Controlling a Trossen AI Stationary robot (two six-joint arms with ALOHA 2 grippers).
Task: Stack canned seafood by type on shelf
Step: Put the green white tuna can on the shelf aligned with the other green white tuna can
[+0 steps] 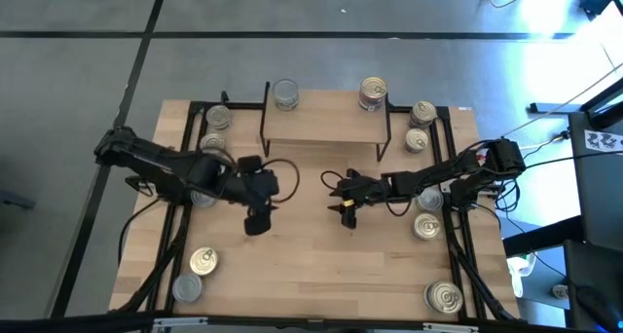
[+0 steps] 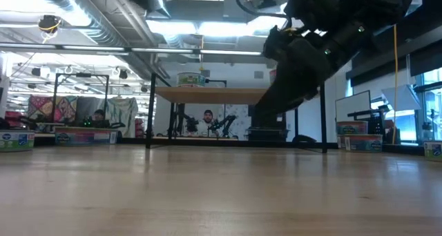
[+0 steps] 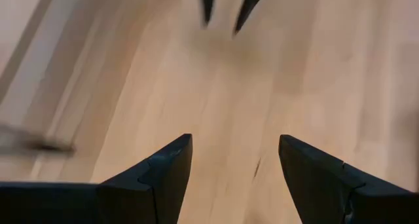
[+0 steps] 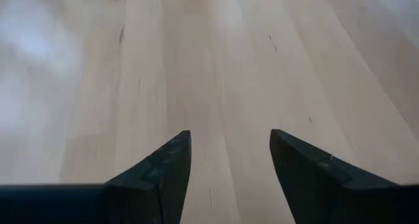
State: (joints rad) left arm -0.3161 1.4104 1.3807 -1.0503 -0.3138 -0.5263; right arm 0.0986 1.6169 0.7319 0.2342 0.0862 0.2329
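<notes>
Both arms are hanging over the middle of the wooden table, in front of the shelf, and neither is carrying anything. The left gripper is pointing down at bare wood, its 2 fingers standing apart with nothing between them. The right gripper is facing it from the other side, also with its fingers spread and empty; only tabletop is showing through the gap.

The shelf is sitting near the far edge of the table and is holding 2 tins, 1 at each back corner: a silver-lidded tin on the left and a gold-lidded tin on the right. The rest of its top is bare. In the low view the shelf is showing as a thin board on black legs, with 1 tin standing on it.

The other tins are lying around the table edges. 2 tins are sitting just left of the shelf, and 2 tins just right of it. 2 more tins are sitting near the right arm, 1 partly hidden by it. A gold tin and a silver tin are sitting together at the near left corner, and a single tin is at the near right corner.
</notes>
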